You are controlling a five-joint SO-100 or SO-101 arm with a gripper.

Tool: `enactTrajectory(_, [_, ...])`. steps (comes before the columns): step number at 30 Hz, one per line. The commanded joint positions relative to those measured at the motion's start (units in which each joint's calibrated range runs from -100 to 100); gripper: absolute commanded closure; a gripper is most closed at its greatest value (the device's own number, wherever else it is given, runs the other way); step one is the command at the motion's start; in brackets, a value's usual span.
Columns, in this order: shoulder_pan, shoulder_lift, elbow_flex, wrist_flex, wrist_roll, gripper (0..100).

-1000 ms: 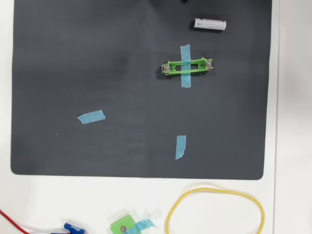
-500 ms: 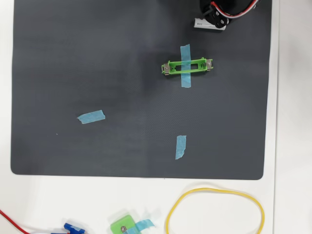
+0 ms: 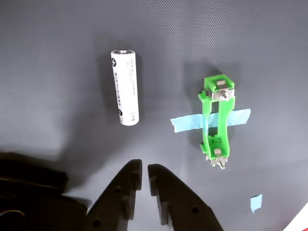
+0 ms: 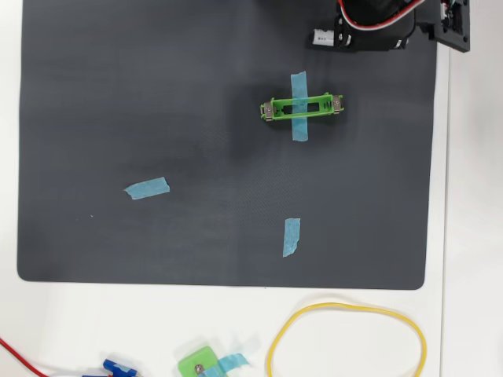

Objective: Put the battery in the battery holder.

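In the wrist view the gripper (image 3: 145, 169) shows two dark fingers drawn almost together, only a thin slit between their tips, holding nothing and touching neither object. One battery (image 3: 125, 87) lies flat on the dark mat (image 3: 57, 57) just beyond the tips and slightly left, its length pointing away from the camera. One battery holder (image 3: 216, 120) lies to the right of it, roughly parallel and well apart, empty, with one blue tape strip (image 3: 185, 123) under its middle. In the overhead view the arm (image 4: 377, 23) covers most of the battery (image 4: 321, 37) near the mat's top edge, close to the right border; the holder (image 4: 302, 107) sits below it. Two loose tape pieces (image 4: 147, 188) (image 4: 291, 236) lie on the wide bare mat to the left and below. Off the mat sit one yellow loop (image 4: 346, 338) and one small green piece (image 4: 198, 363).
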Motion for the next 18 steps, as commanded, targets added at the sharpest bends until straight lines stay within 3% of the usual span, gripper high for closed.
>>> enactTrajectory(1, [-1.7, -0.2, -0.3, -0.7, -2.2, 100])
enactTrajectory(13, [-5.7, -0.2, 1.4, -1.7, -4.3, 100])
enactTrajectory(18, [-5.8, -0.2, 5.1, -9.5, -0.2, 100])
